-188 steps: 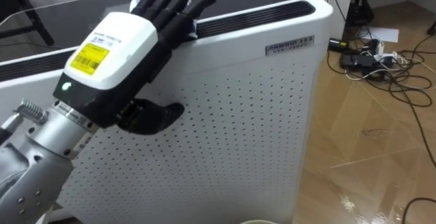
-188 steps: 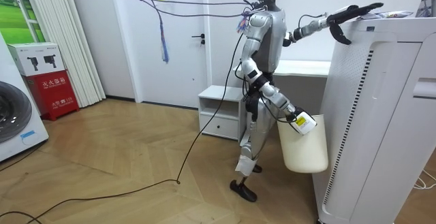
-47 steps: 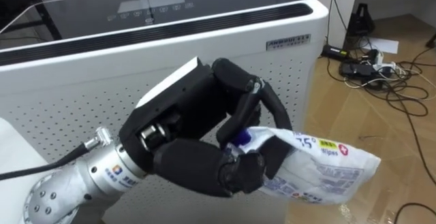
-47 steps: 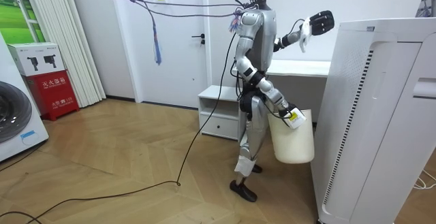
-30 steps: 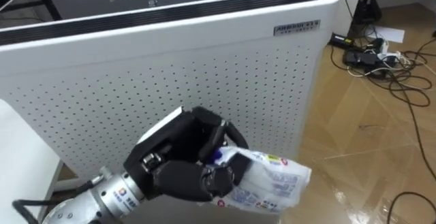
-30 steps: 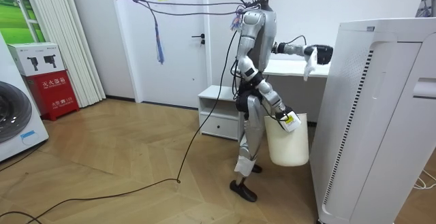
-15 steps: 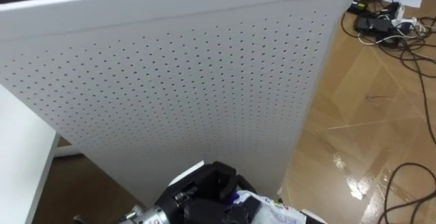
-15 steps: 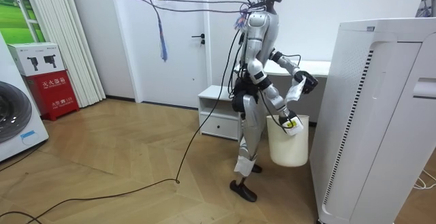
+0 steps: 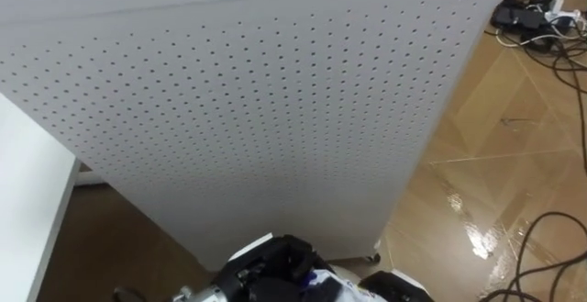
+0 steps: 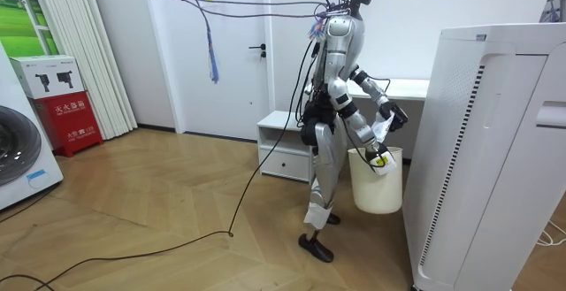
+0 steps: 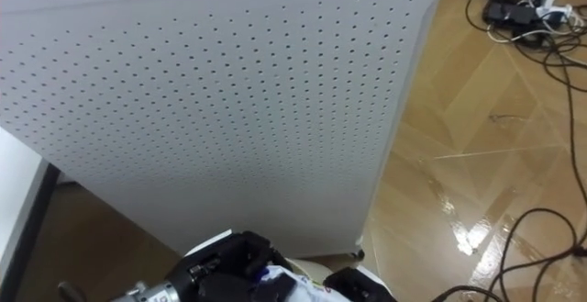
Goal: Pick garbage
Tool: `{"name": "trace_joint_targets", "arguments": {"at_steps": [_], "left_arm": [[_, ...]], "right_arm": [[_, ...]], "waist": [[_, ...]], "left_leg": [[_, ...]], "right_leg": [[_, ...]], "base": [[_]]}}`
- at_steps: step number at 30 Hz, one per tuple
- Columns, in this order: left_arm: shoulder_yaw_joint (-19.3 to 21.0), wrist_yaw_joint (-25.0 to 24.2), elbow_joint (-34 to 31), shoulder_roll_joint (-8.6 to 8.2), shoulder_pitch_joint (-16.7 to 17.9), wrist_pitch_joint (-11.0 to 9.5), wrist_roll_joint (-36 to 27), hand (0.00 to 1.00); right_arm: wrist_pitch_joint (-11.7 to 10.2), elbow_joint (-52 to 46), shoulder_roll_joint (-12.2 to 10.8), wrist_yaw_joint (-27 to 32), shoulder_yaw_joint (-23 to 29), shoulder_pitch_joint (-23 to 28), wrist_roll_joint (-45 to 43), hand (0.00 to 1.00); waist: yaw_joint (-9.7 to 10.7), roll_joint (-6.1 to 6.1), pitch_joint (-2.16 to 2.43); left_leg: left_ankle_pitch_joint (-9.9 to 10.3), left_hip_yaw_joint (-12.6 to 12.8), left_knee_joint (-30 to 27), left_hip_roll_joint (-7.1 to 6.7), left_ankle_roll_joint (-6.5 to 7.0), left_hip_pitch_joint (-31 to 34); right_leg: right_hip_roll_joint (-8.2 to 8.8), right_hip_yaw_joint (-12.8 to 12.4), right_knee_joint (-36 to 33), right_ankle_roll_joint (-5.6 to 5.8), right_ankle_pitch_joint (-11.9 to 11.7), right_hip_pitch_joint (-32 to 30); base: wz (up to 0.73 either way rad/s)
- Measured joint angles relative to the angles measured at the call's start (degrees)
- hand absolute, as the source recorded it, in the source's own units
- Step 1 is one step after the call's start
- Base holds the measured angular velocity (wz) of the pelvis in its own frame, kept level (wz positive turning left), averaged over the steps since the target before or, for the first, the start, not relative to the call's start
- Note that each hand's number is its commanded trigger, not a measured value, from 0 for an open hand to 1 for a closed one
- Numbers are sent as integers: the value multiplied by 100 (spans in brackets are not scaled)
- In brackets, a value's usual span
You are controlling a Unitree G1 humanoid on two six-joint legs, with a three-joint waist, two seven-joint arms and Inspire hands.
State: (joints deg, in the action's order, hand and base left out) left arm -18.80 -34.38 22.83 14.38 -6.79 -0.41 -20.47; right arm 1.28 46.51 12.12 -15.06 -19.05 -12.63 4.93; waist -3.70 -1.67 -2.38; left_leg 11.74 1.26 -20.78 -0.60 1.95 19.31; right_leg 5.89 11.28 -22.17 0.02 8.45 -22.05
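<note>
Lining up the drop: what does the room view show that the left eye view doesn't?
Room view adds: the right hand holding the white bin by its rim, with the packet just above the bin's mouth. Left eye view adds: cables on the floor beyond the white appliance. Shared: the left hand curled round the packet, beside that appliance.

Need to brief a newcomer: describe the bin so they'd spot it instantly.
Find the tall white perforated appliance at the room view's right; the robot stands before it. The cream bin hangs off the floor from its right hand, an open-topped tub, unlike the low white drawer cabinet behind.
</note>
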Motion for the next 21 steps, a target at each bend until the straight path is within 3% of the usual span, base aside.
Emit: {"name": "trace_joint_targets", "arguments": {"at_steps": [17,21], "left_arm": [[8,39,128,-68,-29,-49,-4,100],[5,196,190,65,-43,-107,-2,100]], "right_arm": [[-75,83,34,305,71,-298,4,100],[-127,81,156,432,76,-438,61,100]], "waist": [[-14,-41,16],[-22,-76,12]], "left_leg": [[-27,-4,-65,-1,10,311],[-28,-5,-108,-3,12,403]], "right_leg": [[-1,9,13,-5,-57,-265],[7,-2,-43,-9,-60,-361]], "base": [[0],[0]]}}
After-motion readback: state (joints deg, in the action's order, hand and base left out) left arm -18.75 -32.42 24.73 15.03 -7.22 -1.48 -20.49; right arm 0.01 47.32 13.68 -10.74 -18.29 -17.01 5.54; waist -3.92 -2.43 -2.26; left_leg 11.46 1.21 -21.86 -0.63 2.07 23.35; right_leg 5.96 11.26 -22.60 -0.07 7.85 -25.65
